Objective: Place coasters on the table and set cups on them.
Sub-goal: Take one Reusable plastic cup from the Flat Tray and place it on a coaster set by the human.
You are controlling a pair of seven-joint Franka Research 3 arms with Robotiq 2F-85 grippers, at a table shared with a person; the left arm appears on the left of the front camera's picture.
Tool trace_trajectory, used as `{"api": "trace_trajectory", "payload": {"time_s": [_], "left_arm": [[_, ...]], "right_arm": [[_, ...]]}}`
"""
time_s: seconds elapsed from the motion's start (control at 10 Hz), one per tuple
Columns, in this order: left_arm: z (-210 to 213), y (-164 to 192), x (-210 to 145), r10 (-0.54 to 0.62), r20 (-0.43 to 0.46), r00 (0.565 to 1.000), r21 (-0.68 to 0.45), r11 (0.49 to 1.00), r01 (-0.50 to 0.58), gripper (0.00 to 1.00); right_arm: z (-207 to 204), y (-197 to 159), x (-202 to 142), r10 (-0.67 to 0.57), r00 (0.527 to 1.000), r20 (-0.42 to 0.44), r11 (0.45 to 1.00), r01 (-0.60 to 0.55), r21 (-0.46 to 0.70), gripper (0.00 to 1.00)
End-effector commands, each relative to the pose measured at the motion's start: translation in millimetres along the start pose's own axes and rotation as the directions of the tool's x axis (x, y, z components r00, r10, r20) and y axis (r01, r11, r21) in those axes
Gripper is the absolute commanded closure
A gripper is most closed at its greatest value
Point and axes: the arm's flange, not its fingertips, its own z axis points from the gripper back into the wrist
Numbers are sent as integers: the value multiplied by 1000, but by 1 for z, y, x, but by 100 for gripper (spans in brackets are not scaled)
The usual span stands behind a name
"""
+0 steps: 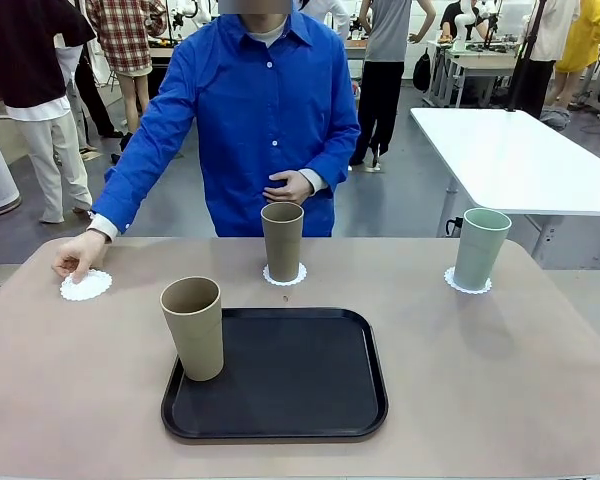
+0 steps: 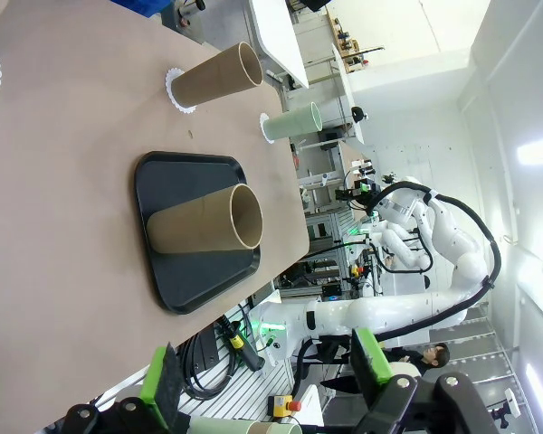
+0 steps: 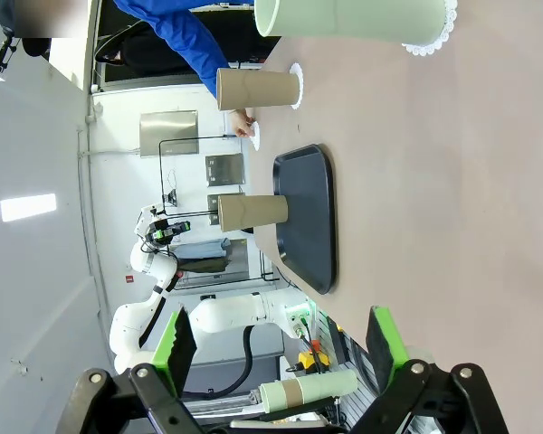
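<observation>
I count three cups: one tan cup (image 1: pixel 193 327) on the tray (image 1: pixel 290 400), one tan cup (image 1: pixel 282 240) and one mint cup (image 1: pixel 479 248) beyond it. Three coasters (image 1: pixel 86 286), one tray.

The black tray (image 1: pixel 300 385) takes the middle of my desk (image 1: pixel 500 390), with a tan cup (image 1: pixel 193 325) upright at its left side. A second tan cup (image 1: pixel 282 240) stands just behind the tray, and a mint cup (image 1: pixel 480 247) well off to the right. A person's hand (image 1: pixel 78 255) rests on the far-left coaster (image 1: pixel 88 289). I see bare desk either side of the tray.
</observation>
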Motion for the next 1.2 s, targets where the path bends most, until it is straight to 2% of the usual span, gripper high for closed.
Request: {"api": "trace_trajectory", "payload": {"time_s": [0.0, 1.1], "left_arm": [[1, -1, 0, -13, 10, 1000, -20, 1000, 14, 0], [1, -1, 0, -13, 10, 1000, -20, 1000, 14, 0]], "right_arm": [[1, 1, 0, 1, 1000, -3, 1000, -1, 7, 0], [1, 1, 0, 1, 1000, -3, 1000, -1, 7, 0]]}}
